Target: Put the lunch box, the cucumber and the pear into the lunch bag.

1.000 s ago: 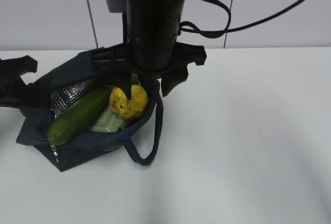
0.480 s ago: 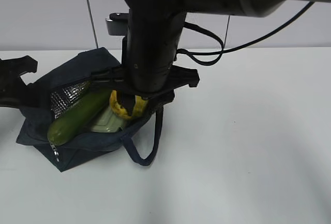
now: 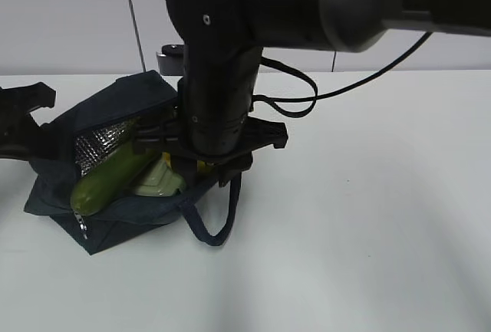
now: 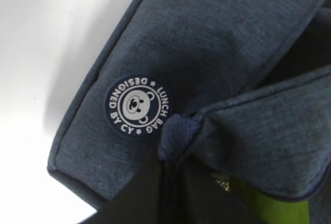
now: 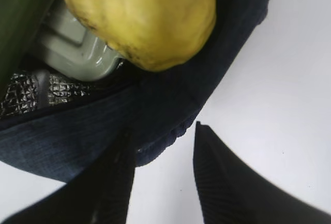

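The navy lunch bag (image 3: 115, 106) lies open on the white table, its silver lining showing. Inside it are the dark green cucumber (image 3: 107, 179), the pale green-lidded lunch box (image 3: 157, 180) and the yellow pear (image 5: 145, 17), which rests on the lunch box (image 5: 77, 48). In the exterior view my right arm covers nearly all of the pear. My right gripper (image 5: 163, 130) hangs open just above the bag's near rim (image 5: 103, 131), holding nothing. My left gripper (image 4: 176, 157) is shut on a fold of the bag's fabric (image 4: 178, 133) beside the round badge (image 4: 138, 106).
The bag's strap handle (image 3: 219, 221) loops onto the table in front of the bag. A zipper pull (image 3: 81, 225) hangs at the bag's front left corner. White table (image 3: 368, 194) stretches to the right. A cable (image 3: 307, 90) trails from my right arm.
My right arm has come down over the bag, now hiding the pear in the exterior view, and its jaws have narrowed. The left arm and the bag have not moved.
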Action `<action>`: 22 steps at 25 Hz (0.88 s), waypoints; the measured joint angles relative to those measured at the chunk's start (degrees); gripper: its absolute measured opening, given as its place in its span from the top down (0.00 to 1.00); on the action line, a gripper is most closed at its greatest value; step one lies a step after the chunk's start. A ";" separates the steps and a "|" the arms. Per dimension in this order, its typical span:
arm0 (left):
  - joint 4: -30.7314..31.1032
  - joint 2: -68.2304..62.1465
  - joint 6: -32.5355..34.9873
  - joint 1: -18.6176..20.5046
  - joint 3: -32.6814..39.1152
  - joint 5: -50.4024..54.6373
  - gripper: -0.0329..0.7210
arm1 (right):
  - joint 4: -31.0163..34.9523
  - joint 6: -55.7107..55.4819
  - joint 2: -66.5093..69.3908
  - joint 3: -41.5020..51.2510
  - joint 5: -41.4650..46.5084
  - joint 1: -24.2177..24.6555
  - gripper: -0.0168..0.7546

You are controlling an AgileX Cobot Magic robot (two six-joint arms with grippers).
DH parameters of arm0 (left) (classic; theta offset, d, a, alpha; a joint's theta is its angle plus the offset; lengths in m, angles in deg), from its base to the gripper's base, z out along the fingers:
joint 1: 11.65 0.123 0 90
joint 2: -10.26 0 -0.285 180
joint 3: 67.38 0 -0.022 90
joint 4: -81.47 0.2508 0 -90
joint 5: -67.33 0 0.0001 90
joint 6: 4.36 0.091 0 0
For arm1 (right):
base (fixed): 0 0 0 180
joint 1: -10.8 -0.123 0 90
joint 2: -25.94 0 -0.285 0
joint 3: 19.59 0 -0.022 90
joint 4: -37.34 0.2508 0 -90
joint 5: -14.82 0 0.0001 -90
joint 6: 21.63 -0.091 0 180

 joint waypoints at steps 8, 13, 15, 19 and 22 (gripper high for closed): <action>-0.12 0.00 0.00 0.00 0.00 0.00 0.96 | 0.00 -2.15 1.80 0.00 -2.24 0.00 0.59; -0.35 0.00 0.00 0.00 0.00 0.06 0.96 | 1.76 -3.32 3.51 0.00 -2.08 0.00 0.59; -0.35 0.00 0.00 0.00 0.00 0.06 0.96 | 2.64 -3.44 3.90 0.00 -1.39 0.00 0.59; -0.35 0.00 0.00 0.00 0.00 0.06 0.96 | 2.08 -4.36 3.90 0.00 1.01 0.00 0.59; -0.37 0.00 0.00 0.00 0.00 0.06 0.96 | 1.97 -4.89 3.64 0.00 2.32 0.00 0.62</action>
